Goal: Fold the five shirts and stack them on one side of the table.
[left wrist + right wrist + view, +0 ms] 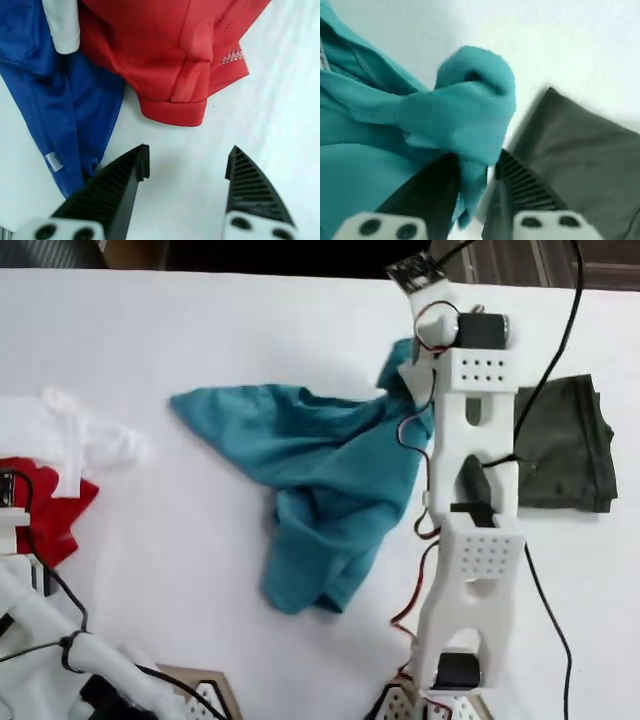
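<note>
Pinching a bunched fold of the teal shirt (465, 100) in the right gripper (475, 167), clamping both black ribbed fingers (432, 190) onto the cloth. Holding that fold up at the fingertips and leaving the rest of the garment trailing away from the grip, crumpled and unfolded, across the middle of the white table (200, 330). Hovering just beside a folded dark olive shirt (580, 150), lying flat on the opposite side of the gripper from the teal cloth.

Holding the left gripper (189, 155) spread wide over bare tabletop, gripping nothing. Facing the hem of a red shirt (165, 55) just beyond the fingertips, apart from them. Running alongside one finger, a blue shirt (55, 110), tucked partly under the red one. Lying farther out past the red cloth in the high view, a rumpled white shirt (70, 430).
</note>
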You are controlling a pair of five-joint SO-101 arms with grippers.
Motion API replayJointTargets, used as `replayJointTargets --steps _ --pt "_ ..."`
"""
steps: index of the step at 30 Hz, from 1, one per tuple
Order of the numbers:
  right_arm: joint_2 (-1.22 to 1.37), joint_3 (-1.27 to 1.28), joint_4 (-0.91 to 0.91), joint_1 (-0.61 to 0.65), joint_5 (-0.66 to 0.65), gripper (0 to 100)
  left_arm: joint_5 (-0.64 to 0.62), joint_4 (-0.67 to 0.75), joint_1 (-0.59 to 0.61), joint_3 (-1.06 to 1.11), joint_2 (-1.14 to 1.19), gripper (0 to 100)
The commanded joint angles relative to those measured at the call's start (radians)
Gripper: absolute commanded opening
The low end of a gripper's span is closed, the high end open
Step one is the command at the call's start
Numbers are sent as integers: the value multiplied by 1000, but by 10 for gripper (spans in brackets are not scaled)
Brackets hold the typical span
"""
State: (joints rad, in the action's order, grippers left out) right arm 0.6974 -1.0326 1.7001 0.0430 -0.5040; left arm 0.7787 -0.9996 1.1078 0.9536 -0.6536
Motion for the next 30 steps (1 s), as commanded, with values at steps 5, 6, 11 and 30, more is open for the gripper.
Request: replayJointTargets --steps 5,6,11,30 --pt "-163 32 12 -136 2 204 3 -83 -229 31 -18 269" --pt "-199 51 12 -160 6 193 2 -115 -287 28 -20 269" --pt "-412 333 13 -257 5 165 0 -227 -632 27 -25 269" --pt "-789 947 5 -498 -103 163 -293 -241 -1514 -56 75 272"
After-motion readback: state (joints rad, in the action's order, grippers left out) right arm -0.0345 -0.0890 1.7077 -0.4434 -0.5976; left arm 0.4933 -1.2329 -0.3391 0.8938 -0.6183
